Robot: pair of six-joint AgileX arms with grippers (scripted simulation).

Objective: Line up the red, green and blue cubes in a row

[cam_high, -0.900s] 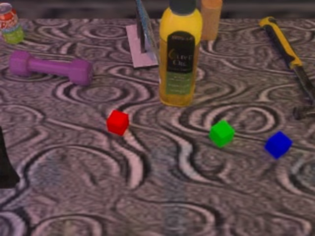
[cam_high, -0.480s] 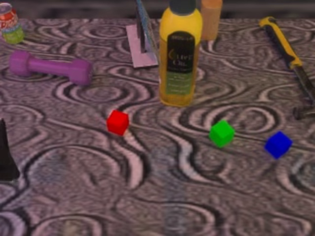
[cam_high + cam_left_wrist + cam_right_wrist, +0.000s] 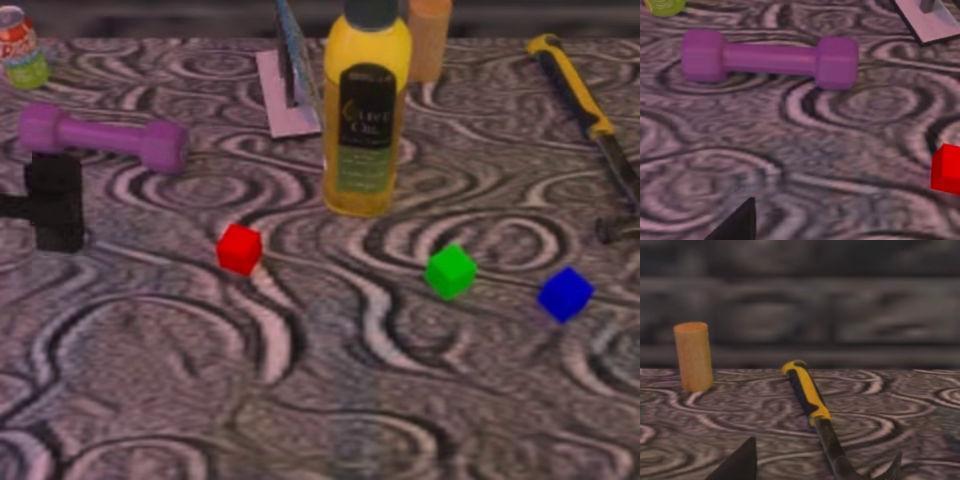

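We look down on a table (image 3: pixel 330 400) covered in a swirling grey and pale pattern. Its near part holds nothing but that pattern.

Across the middle sit the three cubes, each on its own. The red cube (image 3: pixel 239 249) lies left of centre. The green cube (image 3: pixel 450 271) lies right of centre, slightly nearer to us. The blue cube (image 3: pixel 565 294) lies just beyond it toward the right edge, a little nearer again. Green and blue are near each other; red is well apart from them.

Our left gripper (image 3: pixel 55 205) shows as a dark block near the table's left edge, well to the left of the red cube and touching none of the cubes. We cannot tell whether its fingers are apart or together. In the left wrist view the red cube (image 3: pixel 946 169) sits at the picture's edge, with one dark fingertip (image 3: pixel 737 222) low in the frame.

Just behind the gripper lies a purple dumbbell (image 3: pixel 100 135). Behind the red cube stands a tall yellow bottle (image 3: pixel 365 110).

At the back are a can (image 3: pixel 22 47) in the left corner, a pale card (image 3: pixel 285 95), an orange cylinder (image 3: pixel 428 38) and, at the right, a hammer (image 3: pixel 585 110).

Our right gripper is out of the top view; its wrist view faces the hammer (image 3: pixel 810 395) and cylinder (image 3: pixel 692 356).
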